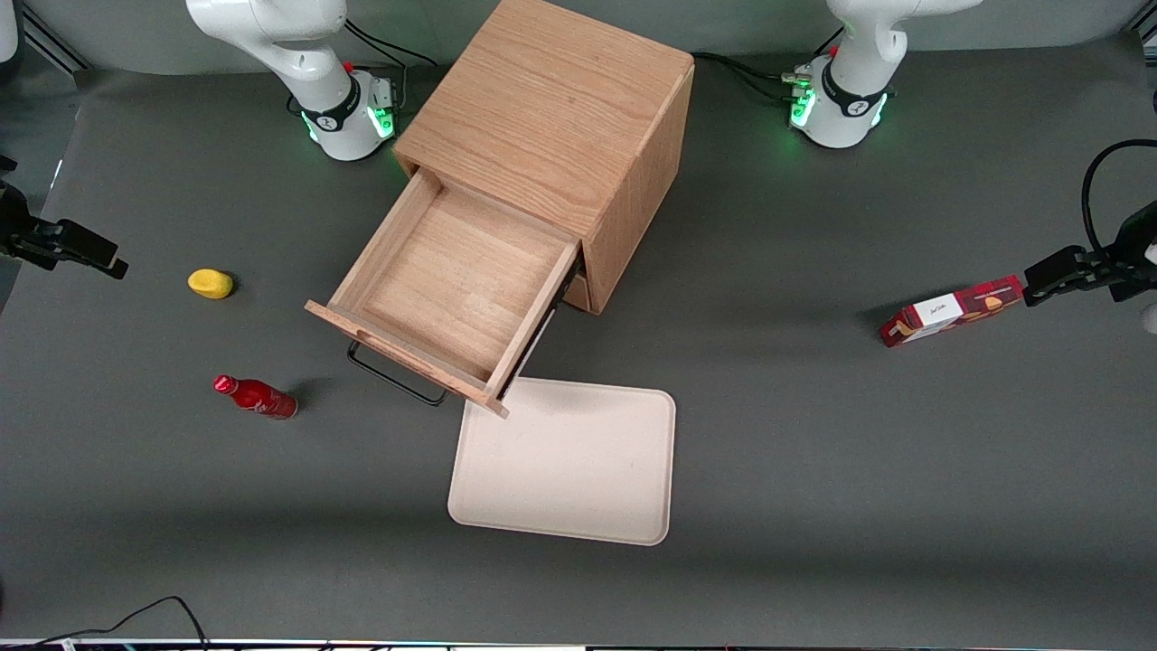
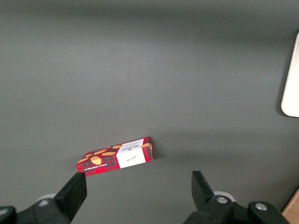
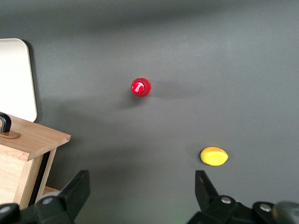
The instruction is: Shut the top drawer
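The wooden cabinet (image 1: 551, 117) stands in the middle of the table. Its top drawer (image 1: 452, 280) is pulled far out and is empty inside. The thin black wire handle (image 1: 393, 375) hangs on its front panel, which faces the front camera at an angle. A corner of the front panel (image 3: 32, 140) shows in the right wrist view. My gripper (image 1: 107, 258) hovers toward the working arm's end of the table, well apart from the drawer. In the right wrist view the gripper (image 3: 140, 193) is open and holds nothing, with bare table between its fingers.
A yellow lemon-shaped thing (image 1: 211, 283) (image 3: 214, 156) and a red bottle (image 1: 255, 396) (image 3: 140, 87) lie between the gripper and the drawer. A white tray (image 1: 578, 470) lies in front of the drawer. A red snack box (image 1: 949, 312) lies toward the parked arm's end.
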`<move>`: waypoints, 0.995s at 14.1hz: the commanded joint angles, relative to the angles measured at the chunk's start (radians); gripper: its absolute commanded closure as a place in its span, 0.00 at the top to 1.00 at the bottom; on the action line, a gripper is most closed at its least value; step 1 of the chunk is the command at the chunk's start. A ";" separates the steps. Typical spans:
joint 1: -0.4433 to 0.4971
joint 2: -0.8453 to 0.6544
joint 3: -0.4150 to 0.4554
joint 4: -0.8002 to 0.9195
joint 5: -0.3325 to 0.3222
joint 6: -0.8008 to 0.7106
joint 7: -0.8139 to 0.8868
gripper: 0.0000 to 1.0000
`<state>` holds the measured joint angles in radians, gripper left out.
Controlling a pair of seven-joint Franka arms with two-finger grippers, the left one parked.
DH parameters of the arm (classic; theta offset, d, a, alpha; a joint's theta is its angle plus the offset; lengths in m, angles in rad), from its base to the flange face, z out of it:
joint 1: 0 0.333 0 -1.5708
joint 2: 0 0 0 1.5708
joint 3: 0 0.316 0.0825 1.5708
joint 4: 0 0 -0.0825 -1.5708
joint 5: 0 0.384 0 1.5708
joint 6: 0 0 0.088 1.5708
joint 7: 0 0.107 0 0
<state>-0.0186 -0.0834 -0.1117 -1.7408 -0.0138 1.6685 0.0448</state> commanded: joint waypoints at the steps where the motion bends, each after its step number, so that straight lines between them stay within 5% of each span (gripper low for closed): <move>1: 0.019 -0.021 -0.013 -0.017 -0.020 0.000 0.009 1.00; 9: 0.019 0.010 -0.013 0.004 -0.020 0.007 -0.003 1.00; 14: 0.000 0.209 0.055 0.226 -0.015 0.000 -0.065 1.00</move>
<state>-0.0136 0.0050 -0.0944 -1.6652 -0.0138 1.6886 0.0226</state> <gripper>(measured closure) 0.000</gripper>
